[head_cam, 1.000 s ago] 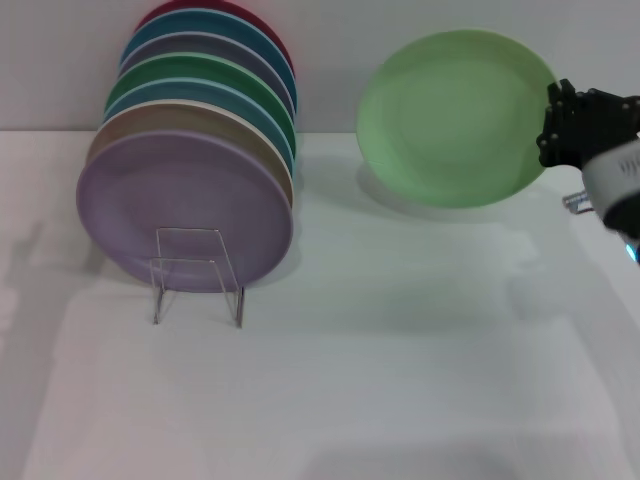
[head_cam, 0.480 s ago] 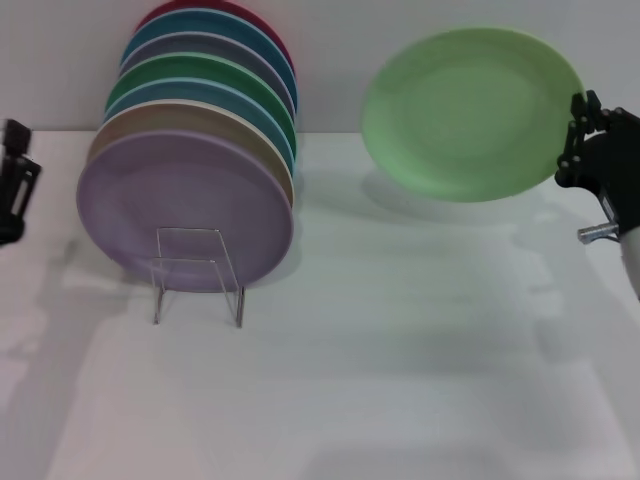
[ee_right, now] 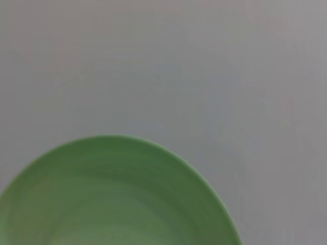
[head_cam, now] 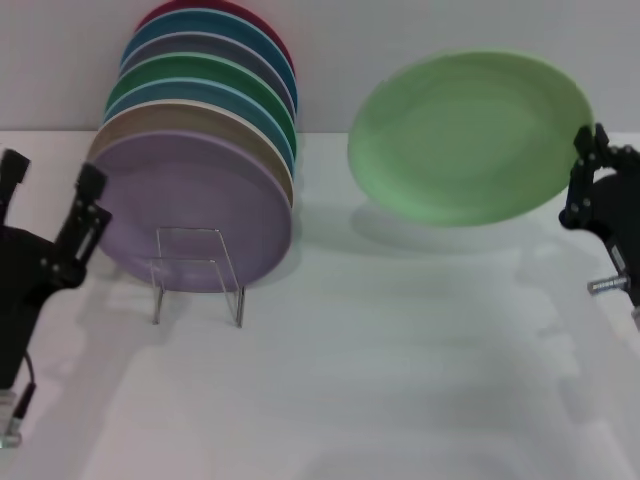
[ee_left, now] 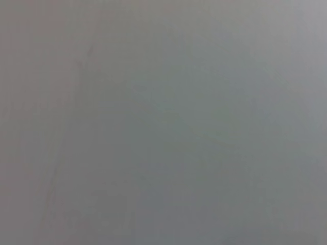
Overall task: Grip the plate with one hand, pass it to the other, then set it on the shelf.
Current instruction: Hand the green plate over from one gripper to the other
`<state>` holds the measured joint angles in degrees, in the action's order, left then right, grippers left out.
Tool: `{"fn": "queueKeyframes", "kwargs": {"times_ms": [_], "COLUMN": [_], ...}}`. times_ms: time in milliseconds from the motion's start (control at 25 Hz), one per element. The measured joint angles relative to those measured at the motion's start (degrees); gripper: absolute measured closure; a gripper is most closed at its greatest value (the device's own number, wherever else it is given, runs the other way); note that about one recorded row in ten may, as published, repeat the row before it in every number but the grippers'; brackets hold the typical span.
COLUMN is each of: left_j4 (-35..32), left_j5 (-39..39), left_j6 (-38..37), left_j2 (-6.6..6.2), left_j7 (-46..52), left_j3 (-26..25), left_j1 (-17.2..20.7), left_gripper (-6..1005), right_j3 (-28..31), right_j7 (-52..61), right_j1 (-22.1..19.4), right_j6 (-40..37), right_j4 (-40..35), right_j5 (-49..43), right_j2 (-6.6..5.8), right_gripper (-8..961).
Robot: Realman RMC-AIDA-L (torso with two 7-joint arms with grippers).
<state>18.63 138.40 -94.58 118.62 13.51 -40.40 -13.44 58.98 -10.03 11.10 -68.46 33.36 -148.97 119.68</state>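
**Mint plate held aloft on our right**

Our right tool [head_cam: 588, 170] is clenched on the plate's [head_cam: 470, 135] right edge, holding it above the tabletop [head_cam: 380, 350], face tilted toward us, widest side to side; pale green, matte, plain. Our left tool [head_cam: 48, 205] stands released beside the shelf [head_cam: 197, 275].

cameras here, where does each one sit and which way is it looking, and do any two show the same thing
Head view: on the robot's head, looking forward and down at the white table, the shelf of plates, and both hands: the left hand open, low beside the shelf, the right hand gripping the plate by its edge.
Left wrist view: on the left wrist, facing only a blank grey surface; none of the robot shows.
Right wrist view: on the right wrist, looking along the plate; no fingers show.
Shared: head and right wrist views both show the plate.
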Motion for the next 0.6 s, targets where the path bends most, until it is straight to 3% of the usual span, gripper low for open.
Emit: {"fn": "queueKeyframes", "kwargs": {"times_ms": [160, 360, 600], "left_j4": [0.0, 1.0, 4.2], "left_j5": [0.1, 0.0, -0.1], "left_j6": [0.4, 4.6, 9.3], "left_j2": [0.16, 0.48, 0.47], "left_j7": [0.0, -0.5, -5.7], "left_j3": [2.6, 10.2, 13.1], "left_j1": [0.1, -0.2, 0.3], "left_gripper": [219, 220, 221], "right_j3": [-3.6, -8.9, -14.9], "right_j7": [0.2, 1.1, 1.3], "right_j1": [-2.0, -4.0, -5.0], "right_j6": [-1.7, -2.2, -3.4], "right_j4": [0.3, 0.7, 1.2], "right_j5": [0.0, 0.0, 4.3], "right_j2": [0.02, 0.03, 0.11], "right_gripper": [937, 937, 937]}}
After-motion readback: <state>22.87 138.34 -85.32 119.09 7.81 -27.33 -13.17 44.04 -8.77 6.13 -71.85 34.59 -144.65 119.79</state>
